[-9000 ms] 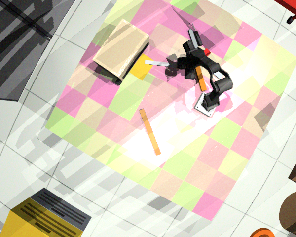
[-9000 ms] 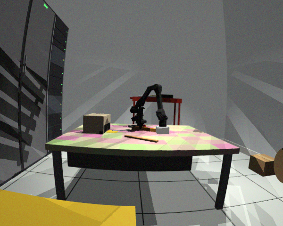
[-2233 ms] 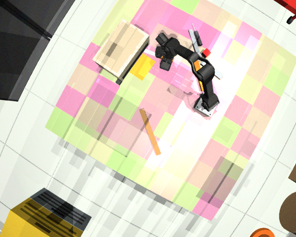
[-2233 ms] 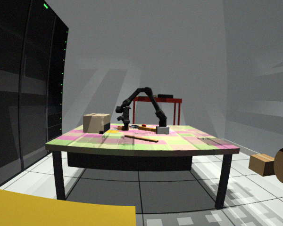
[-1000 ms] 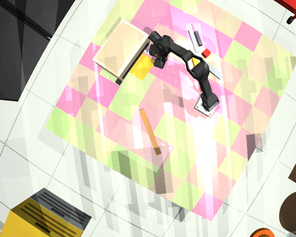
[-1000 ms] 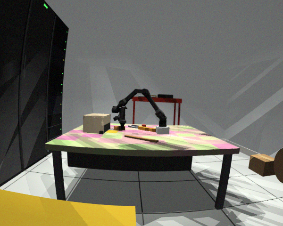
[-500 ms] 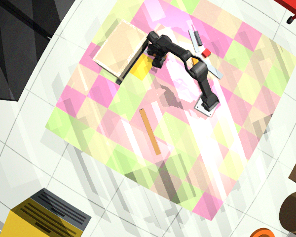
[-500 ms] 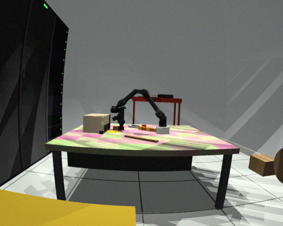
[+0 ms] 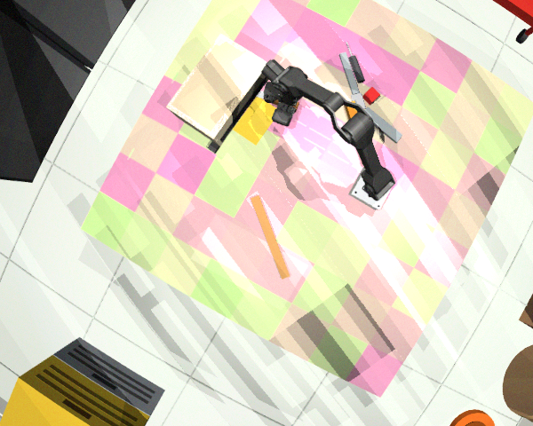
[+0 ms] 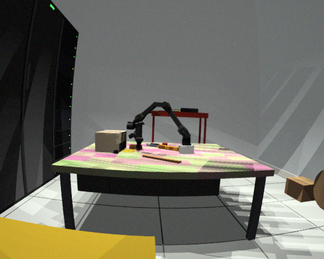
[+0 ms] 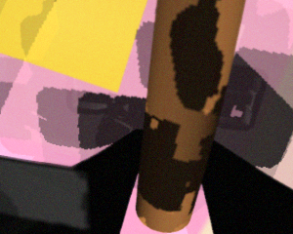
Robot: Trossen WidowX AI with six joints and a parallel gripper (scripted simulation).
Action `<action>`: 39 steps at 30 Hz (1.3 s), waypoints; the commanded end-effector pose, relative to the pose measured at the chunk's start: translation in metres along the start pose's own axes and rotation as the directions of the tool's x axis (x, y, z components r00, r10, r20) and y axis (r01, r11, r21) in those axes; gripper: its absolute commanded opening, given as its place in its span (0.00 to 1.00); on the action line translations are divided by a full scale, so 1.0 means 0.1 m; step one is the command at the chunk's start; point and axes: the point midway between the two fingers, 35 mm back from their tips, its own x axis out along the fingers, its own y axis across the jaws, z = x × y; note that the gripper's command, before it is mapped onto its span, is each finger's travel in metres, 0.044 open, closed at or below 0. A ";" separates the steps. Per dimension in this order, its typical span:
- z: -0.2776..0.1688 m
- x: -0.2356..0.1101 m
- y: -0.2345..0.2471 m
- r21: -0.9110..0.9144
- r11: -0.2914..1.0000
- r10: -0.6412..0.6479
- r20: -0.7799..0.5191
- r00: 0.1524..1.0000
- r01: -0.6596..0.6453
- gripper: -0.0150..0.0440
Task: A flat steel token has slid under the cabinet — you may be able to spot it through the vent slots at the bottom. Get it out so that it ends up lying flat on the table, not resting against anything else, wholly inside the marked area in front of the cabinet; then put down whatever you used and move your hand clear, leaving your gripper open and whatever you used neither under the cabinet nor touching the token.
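Mostly hidden, hand (image 9: 282, 112) clamped on brown rod (image 11: 186, 122) beside cabinet (image 9: 202, 91), token unseen, rod's far end cropped.

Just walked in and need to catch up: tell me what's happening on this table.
The single arm's gripper is shut on a brown rod, held beside the yellow marked area in front of the beige cabinet. The token isn't visible in any view. An orange strip lies unused mid-table.
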 end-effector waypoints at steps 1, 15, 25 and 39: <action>0.02 0.01 0.09 -0.006 1.000 0.011 0.005 1.000 -0.011 0.25; 0.02 0.01 0.21 -0.006 1.000 0.012 0.005 1.000 -0.012 0.25; 0.01 0.01 0.29 -0.006 1.000 0.013 0.005 1.000 -0.012 0.25; 0.01 0.01 0.41 -0.006 1.000 0.014 0.005 1.000 -0.014 0.25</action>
